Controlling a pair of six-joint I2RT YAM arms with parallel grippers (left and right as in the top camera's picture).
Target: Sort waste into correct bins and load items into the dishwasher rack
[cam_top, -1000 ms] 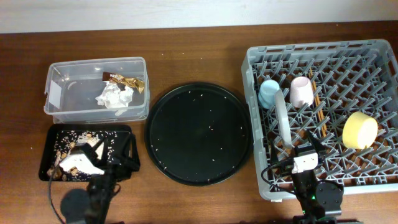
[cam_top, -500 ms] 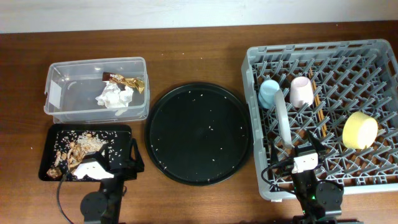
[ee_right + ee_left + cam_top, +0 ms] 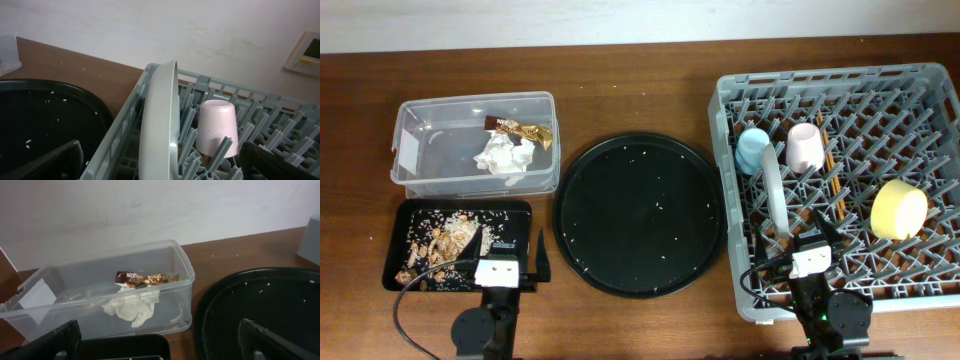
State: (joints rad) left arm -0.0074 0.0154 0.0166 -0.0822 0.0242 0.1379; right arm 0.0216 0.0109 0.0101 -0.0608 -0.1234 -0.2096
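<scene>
The clear tub (image 3: 420,150) holds the crumpled white tissue (image 3: 503,155) and the gold-and-brown wrapper (image 3: 523,130); both also show in the left wrist view, the tissue (image 3: 132,307) and the wrapper (image 3: 145,279). The shallow black tray (image 3: 518,210) holds brown scraps with rice (image 3: 435,245). The grey rack (image 3: 920,85) holds the blue cup (image 3: 753,148), pink cup (image 3: 804,145), the plate (image 3: 775,190) standing on edge, the yellow bowl (image 3: 898,208) and chopsticks (image 3: 832,170). My left gripper (image 3: 510,255) (image 3: 159,330) is open and empty by the black tray's front right corner. My right gripper (image 3: 802,238) (image 3: 160,152) is open, with the plate (image 3: 162,120) between its spread fingers.
A large round black tray (image 3: 640,215) with a few rice grains lies between the bins and the rack. The pink cup (image 3: 216,127) stands upside down just beyond the plate in the right wrist view. The wall runs along the table's far edge.
My left gripper has come down and turned. The right arm has not moved.
</scene>
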